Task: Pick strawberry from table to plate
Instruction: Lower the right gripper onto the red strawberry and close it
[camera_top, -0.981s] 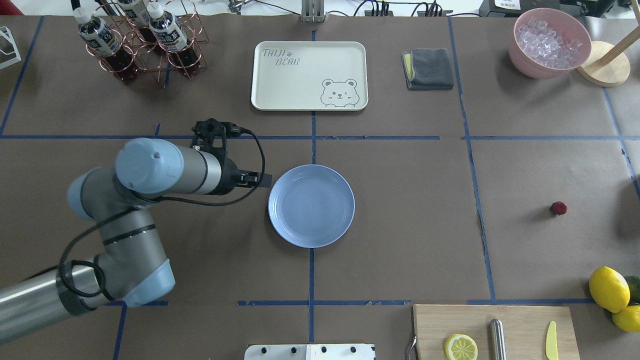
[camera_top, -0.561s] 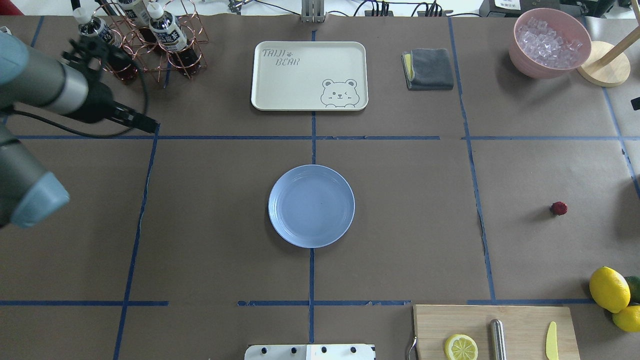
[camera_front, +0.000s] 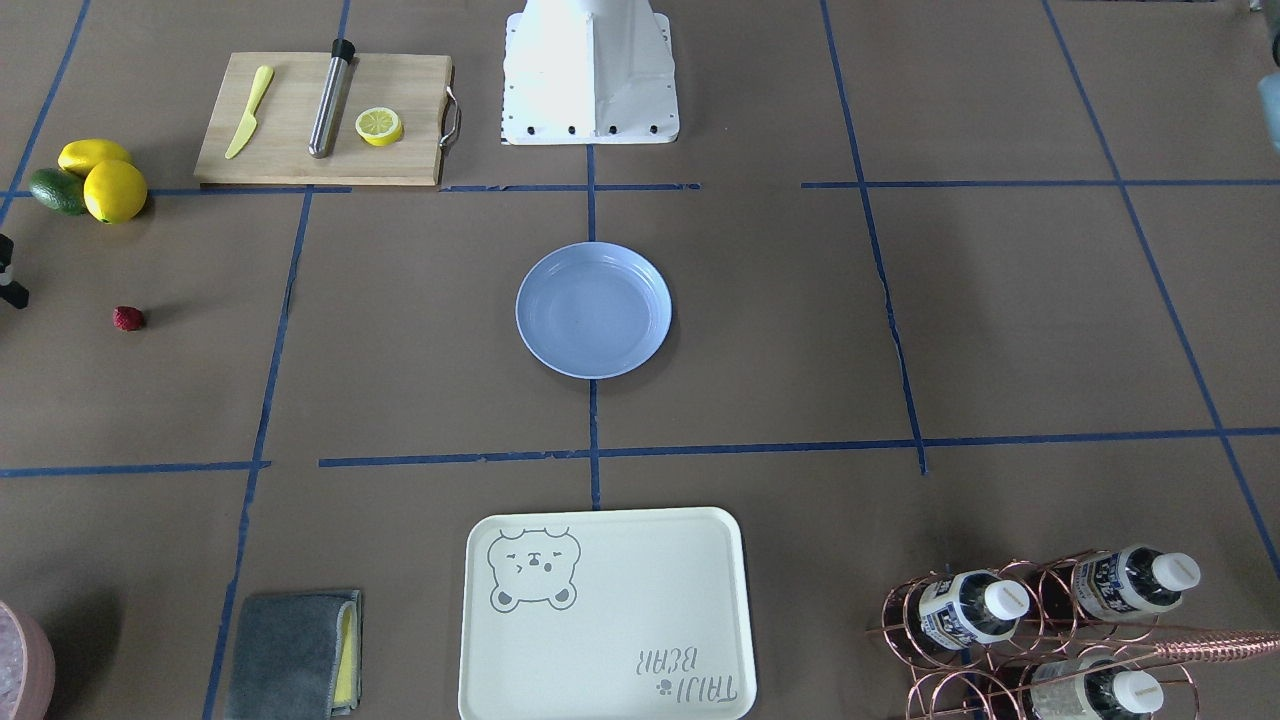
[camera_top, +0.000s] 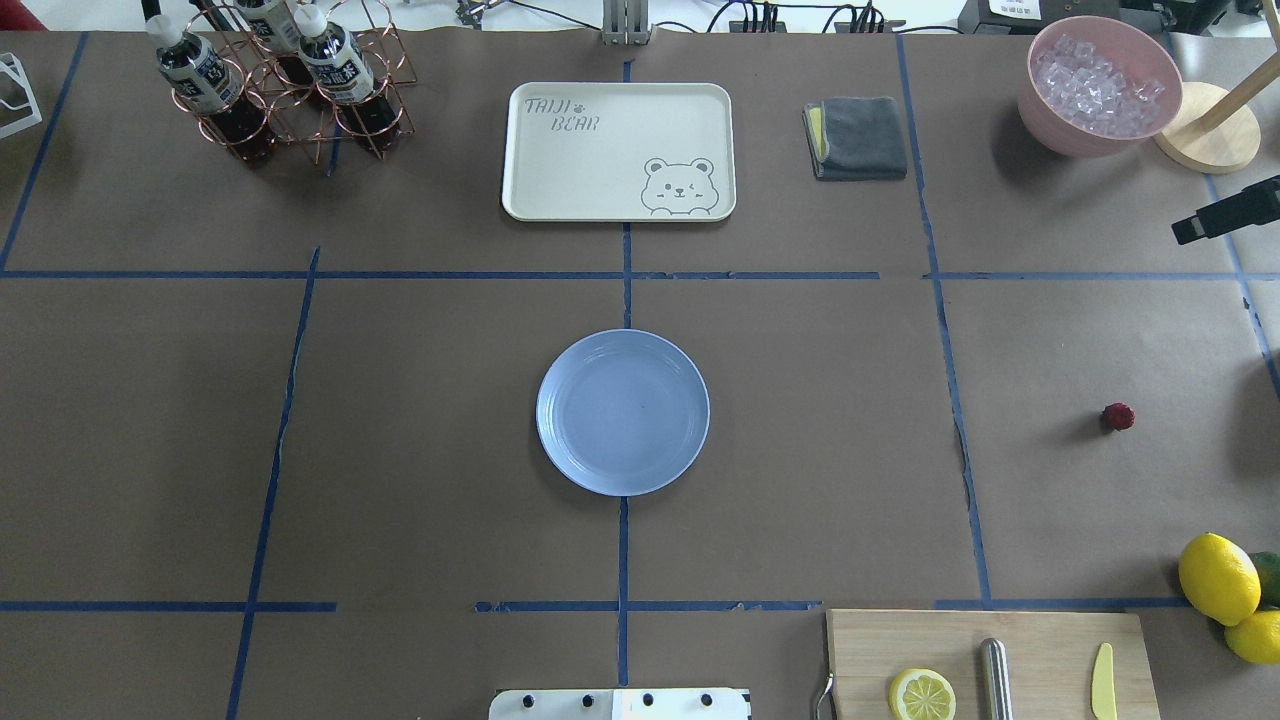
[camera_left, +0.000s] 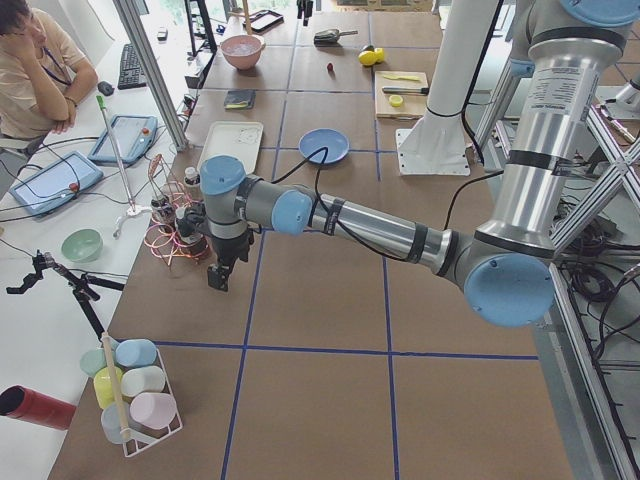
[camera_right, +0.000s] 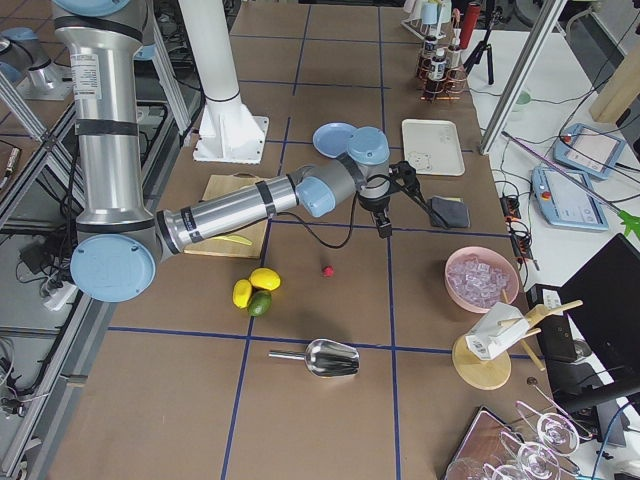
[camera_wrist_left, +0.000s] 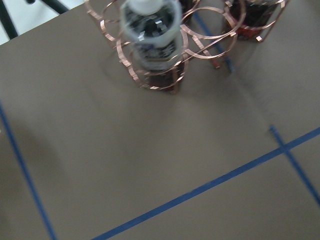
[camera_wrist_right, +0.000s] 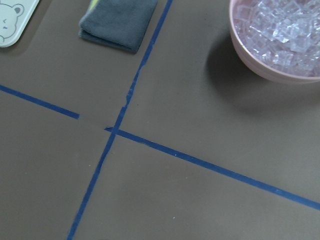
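When counted: one strawberry, one plate.

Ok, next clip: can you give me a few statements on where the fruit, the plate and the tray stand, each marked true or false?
1. The plate has nothing on it. True.
2. A lemon half sits on the cutting board. True.
3. The strawberry lies on the cutting board. False: it lies on the bare table, well apart from the board.
4. The grey cloth lies in the tray. False: the cloth lies on the table beside the tray, which holds nothing.
5. Two whole lemons lie off the cutting board, on the table. True.
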